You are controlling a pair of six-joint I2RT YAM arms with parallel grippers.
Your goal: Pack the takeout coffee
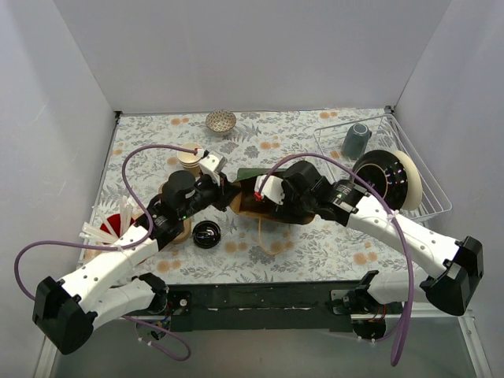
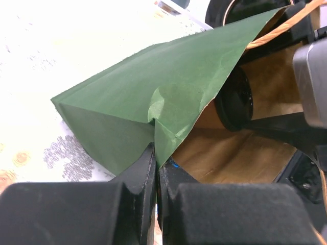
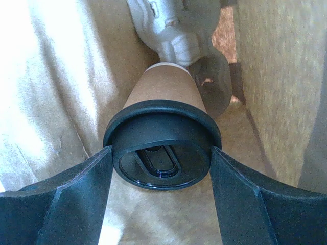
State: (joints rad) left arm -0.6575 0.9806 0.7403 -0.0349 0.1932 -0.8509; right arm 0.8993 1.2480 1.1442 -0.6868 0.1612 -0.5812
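Gripping the small tan paper cup with black sip lid [image 3: 162, 148] between my right gripper [image 3: 161, 196] fingers at frame centre, long axis pointing deeper into the green paper bag [image 2: 148, 97], whose rim my left gripper [image 2: 156, 168] pinches.

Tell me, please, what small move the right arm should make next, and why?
Probably open the right tool and back out. The takeout coffee already lies on its side inside the green paper bag, fingers flanking its black lid, while the left tool, shut on the bag's edge, holds the mouth open.
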